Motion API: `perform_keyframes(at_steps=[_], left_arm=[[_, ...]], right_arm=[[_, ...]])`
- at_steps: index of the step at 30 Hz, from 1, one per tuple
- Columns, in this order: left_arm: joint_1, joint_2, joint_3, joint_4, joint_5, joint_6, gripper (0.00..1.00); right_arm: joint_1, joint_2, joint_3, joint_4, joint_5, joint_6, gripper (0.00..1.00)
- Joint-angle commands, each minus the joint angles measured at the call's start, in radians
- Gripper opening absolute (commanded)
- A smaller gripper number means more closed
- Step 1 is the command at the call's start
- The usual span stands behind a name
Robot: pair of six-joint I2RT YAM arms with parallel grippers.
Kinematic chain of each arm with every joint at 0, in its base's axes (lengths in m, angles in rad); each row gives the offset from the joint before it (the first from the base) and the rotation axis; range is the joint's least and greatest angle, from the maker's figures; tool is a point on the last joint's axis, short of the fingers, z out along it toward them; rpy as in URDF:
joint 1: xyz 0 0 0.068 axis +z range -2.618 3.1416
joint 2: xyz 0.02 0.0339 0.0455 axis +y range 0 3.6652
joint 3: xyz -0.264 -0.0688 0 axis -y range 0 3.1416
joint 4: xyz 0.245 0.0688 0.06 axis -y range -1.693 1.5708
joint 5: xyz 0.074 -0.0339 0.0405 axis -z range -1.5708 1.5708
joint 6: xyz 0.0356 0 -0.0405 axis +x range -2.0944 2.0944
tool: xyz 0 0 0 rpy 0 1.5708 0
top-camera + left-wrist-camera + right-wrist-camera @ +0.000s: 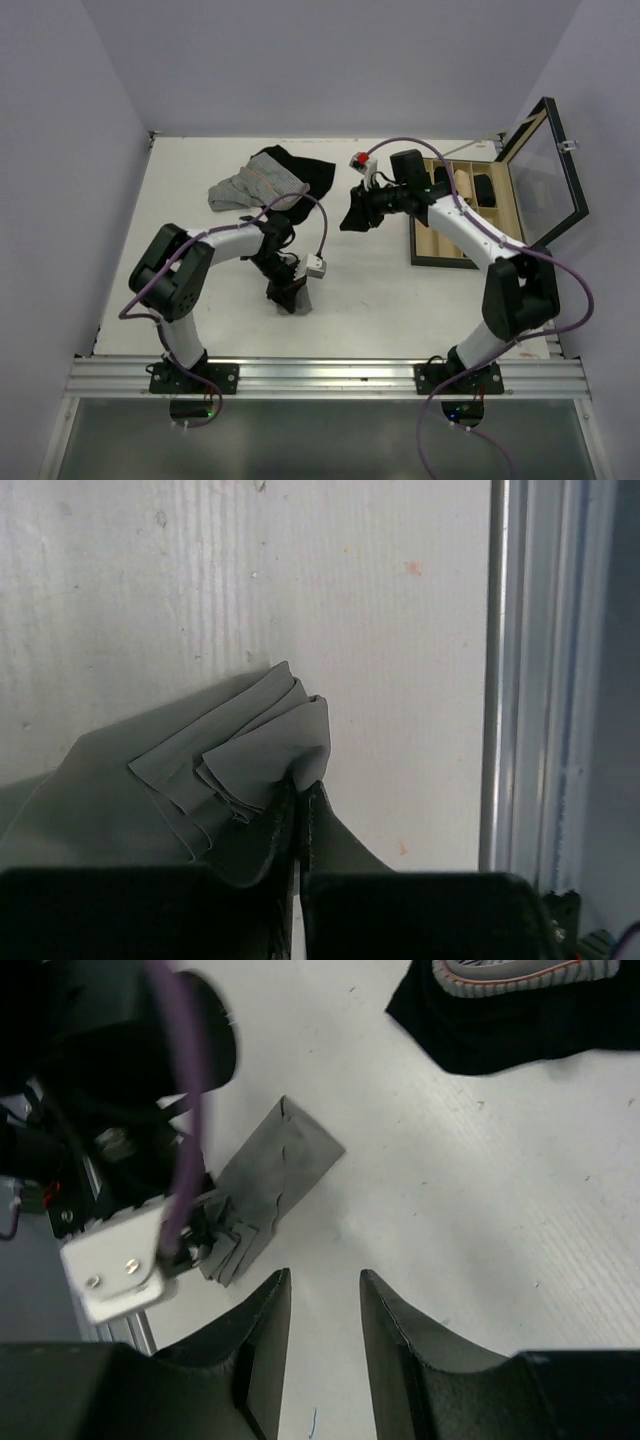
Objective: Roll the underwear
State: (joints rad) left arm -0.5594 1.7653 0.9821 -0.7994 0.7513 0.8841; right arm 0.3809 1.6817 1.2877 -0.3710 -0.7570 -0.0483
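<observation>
The underwear (304,300) is a grey, folded strip lying near the table's front edge. In the left wrist view the underwear (190,770) shows several stacked folds at its end. My left gripper (302,788) is shut on that bunched edge, its jaws pressed together on the cloth. From above, the left gripper (283,296) sits low on the strip's front end. My right gripper (352,216) hovers above mid-table, open with nothing between its fingers (270,1310). Its wrist view looks down on the underwear (285,1160) and the left gripper (195,1245) holding it.
A pile of a pinstriped garment (245,185) and a black garment (305,170) lies at the back. A wooden compartment box (470,215) with its glass lid (545,170) raised stands at the right. A metal rail (510,680) runs along the table's near edge.
</observation>
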Motion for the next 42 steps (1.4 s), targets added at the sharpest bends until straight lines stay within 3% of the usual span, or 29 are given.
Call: perform_keyframes(at_steps=[1,6,11,14,20,28,29,42], left_arm=[[0.027,0.149,0.091,-0.171,0.112,0.061,0.00],[0.117,0.295,0.187,-0.298,0.186,0.150,0.00],[0.176,0.395,0.273,-0.376,0.211,0.240,0.00],[0.181,0.407,0.279,-0.360,0.201,0.230,0.00],[0.182,0.439,0.290,-0.362,0.203,0.236,0.00],[0.187,0.467,0.305,-0.354,0.200,0.223,0.01],[0.187,0.468,0.306,-0.351,0.200,0.222,0.02],[0.191,0.467,0.282,-0.316,0.201,0.207,0.05]], right_arm=[[0.036,-0.114,-0.096,-0.100,0.004,-0.220,0.38],[0.134,-0.178,-0.153,-0.285,0.091,-0.422,0.37],[0.260,-0.254,-0.177,-0.282,0.156,-0.489,0.40],[0.369,-0.235,-0.189,-0.206,0.203,-0.478,0.51],[0.499,-0.140,-0.198,-0.013,0.309,-0.452,0.52],[0.544,-0.040,-0.269,0.224,0.320,-0.440,0.57],[0.550,-0.031,-0.266,0.243,0.318,-0.440,0.66],[0.599,0.105,-0.255,0.325,0.268,-0.487,0.73]])
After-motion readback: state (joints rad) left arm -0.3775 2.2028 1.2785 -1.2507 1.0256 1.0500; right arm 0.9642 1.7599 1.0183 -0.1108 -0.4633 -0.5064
